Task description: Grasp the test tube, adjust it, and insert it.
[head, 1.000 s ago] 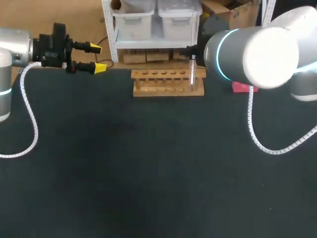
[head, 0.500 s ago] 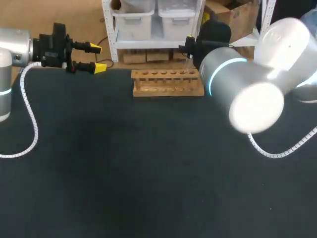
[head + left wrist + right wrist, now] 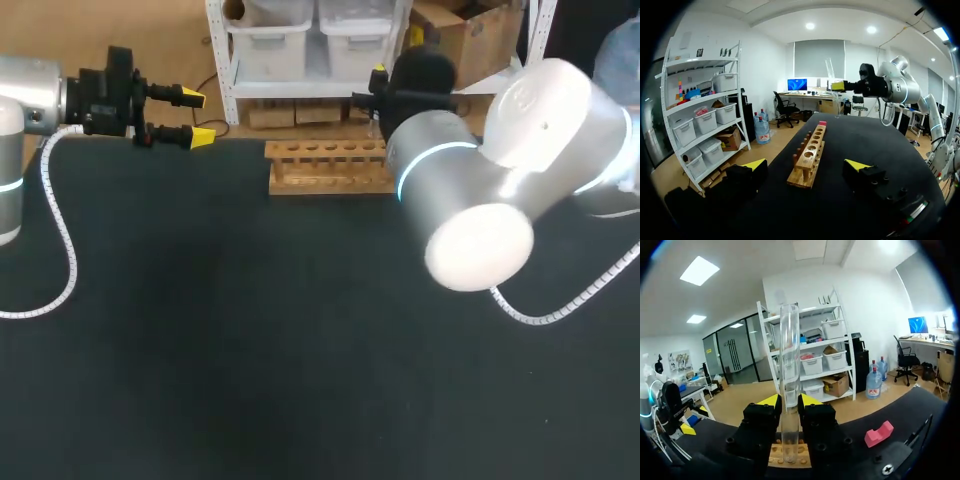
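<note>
Right gripper (image 3: 790,404) pinching upright test tube (image 3: 789,340) above wooden rack (image 3: 325,166); left gripper (image 3: 197,118) spread.

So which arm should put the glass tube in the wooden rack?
Right. The right tool is shut on the upright test tube, above the wooden rack. The left tool is open, empty and off to the rack's side.

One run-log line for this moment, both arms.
right end effector: shut on test tube, upright above wooden rack | left end effector: open, empty, apart from rack | insertion: not done
</note>
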`<action>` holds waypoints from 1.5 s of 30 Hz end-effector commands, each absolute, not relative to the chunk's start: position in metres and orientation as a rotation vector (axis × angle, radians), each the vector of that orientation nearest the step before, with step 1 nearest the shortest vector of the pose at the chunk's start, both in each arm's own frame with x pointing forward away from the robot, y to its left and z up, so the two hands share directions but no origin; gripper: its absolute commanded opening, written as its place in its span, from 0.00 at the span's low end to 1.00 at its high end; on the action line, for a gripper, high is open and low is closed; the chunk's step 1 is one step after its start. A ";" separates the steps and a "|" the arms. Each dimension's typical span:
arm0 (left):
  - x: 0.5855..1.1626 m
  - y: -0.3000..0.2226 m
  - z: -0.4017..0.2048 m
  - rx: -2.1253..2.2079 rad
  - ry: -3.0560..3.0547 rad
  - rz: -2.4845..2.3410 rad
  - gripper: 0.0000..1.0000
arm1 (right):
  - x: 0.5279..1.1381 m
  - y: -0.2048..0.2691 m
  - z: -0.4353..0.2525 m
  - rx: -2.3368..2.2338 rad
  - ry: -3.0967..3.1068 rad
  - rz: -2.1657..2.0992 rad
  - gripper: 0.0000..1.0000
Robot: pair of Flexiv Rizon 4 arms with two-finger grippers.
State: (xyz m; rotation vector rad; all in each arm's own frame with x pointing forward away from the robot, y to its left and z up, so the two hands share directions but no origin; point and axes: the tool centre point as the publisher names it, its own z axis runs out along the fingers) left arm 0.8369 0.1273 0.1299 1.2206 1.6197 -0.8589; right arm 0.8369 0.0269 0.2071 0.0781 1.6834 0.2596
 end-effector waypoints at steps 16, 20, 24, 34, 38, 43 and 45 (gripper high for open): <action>0.835 0.127 0.129 1.217 1.617 -0.855 1.00 | 0.867 0.035 0.181 0.044 1.381 0.205 0.00; 0.835 0.127 0.129 1.217 1.617 -0.855 1.00 | 0.870 0.037 0.174 0.036 1.396 0.211 0.00; 0.835 0.127 0.129 1.217 1.617 -0.855 1.00 | 0.872 0.038 0.169 0.032 1.407 0.206 0.00; 0.835 0.127 0.129 1.217 1.617 -0.855 1.00 | 0.872 0.034 0.163 0.008 1.418 0.178 0.00; 0.835 0.127 0.129 1.217 1.617 -0.855 1.00 | 0.871 0.032 0.161 -0.015 1.425 0.174 0.00; 0.835 0.127 0.129 1.217 1.617 -0.855 1.00 | 0.870 0.032 0.157 -0.041 1.442 0.172 0.00; 0.835 0.127 0.129 1.217 1.617 -0.855 1.00 | 0.870 0.032 0.156 -0.048 1.446 0.173 0.00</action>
